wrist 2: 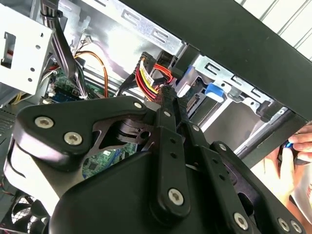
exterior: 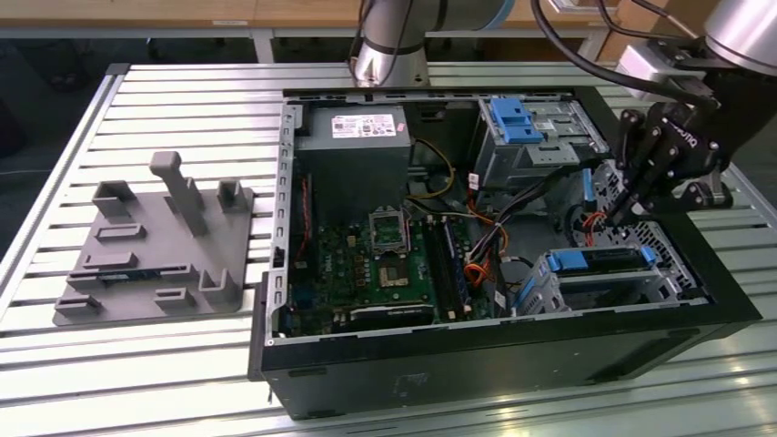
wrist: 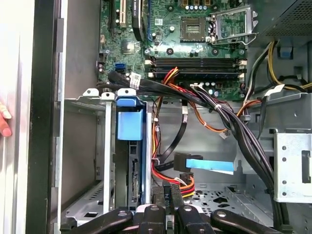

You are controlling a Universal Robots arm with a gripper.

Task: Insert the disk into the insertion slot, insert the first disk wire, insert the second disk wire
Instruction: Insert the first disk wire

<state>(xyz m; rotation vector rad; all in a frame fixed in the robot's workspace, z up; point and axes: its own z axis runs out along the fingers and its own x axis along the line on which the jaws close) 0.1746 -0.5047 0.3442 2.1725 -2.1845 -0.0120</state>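
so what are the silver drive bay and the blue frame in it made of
The boxy silver-grey drive bay looks like thin sheet metal with a dull bare finish: punched holes and folded edges show. The bright blue carrier seated in it is probably moulded plastic, going by its uniform colour and soft sheen.

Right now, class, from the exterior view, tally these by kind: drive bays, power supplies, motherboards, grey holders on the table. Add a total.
Drive bays: 2, the tall bay and the slot
Power supply: 1
Motherboard: 1
Grey holder: 1
Total: 5
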